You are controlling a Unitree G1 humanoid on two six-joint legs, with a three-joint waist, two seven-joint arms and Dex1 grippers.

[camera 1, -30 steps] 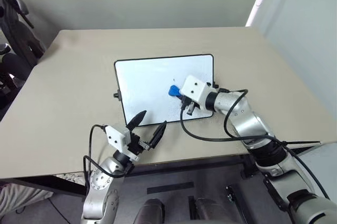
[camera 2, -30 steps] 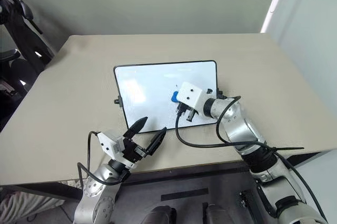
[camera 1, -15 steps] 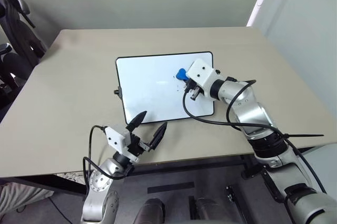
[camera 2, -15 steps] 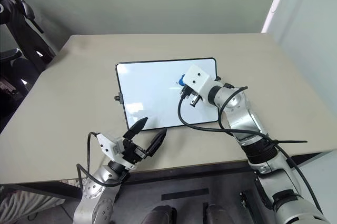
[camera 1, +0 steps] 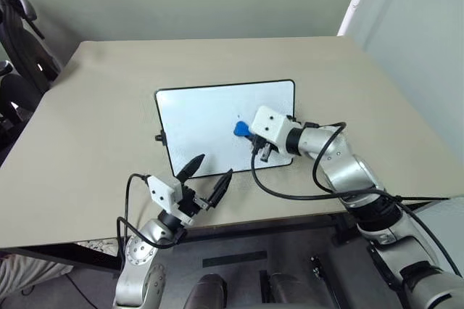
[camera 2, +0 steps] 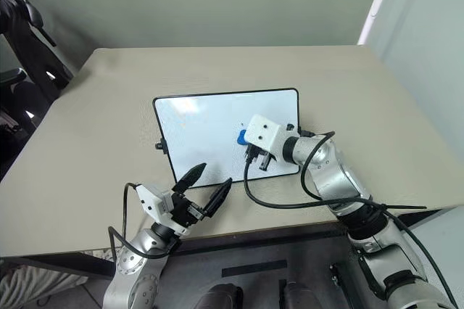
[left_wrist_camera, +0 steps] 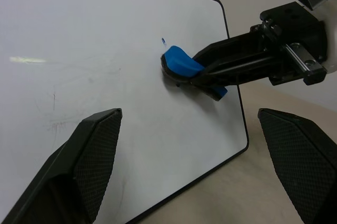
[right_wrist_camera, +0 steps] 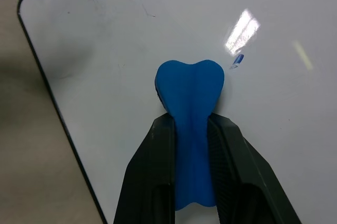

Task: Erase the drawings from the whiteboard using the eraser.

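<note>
Half a second back the right hand (camera 1: 245, 132) sat up near the top right corner of the whiteboard (camera 1: 196, 117); now it has come down toward the middle right of the board, carrying the eraser (right_wrist_camera: 189, 90) with it. Its two black fingers (right_wrist_camera: 152, 155) are pinched on the blue eraser's narrow waist, with the wider lobed end sticking out and, as far as the left wrist view shows, pressed flat against the white surface.

Of the drawings (right_wrist_camera: 237, 60), only a tiny blue fleck is visible, just beside the eraser's lobed end, toward the board's top right corner in the head view; faint grey smudges mark the board elsewhere.

The eraser looks light and fairly stiff in its blue shell, with a dark pad underneath that likely gives a little. The grip at the waist seems sound for pushing sideways. The board looks thin and light, so I judge it could skate on the desk (camera 1: 94, 106) under a hard wipe.

The left hand (camera 1: 211, 176) hovers spread and empty off the board's lower edge, low centre-left of the frame. A black cable (camera 1: 290, 191) loops from the right wrist over the desk at lower right; nothing blocks the fleck.
</note>
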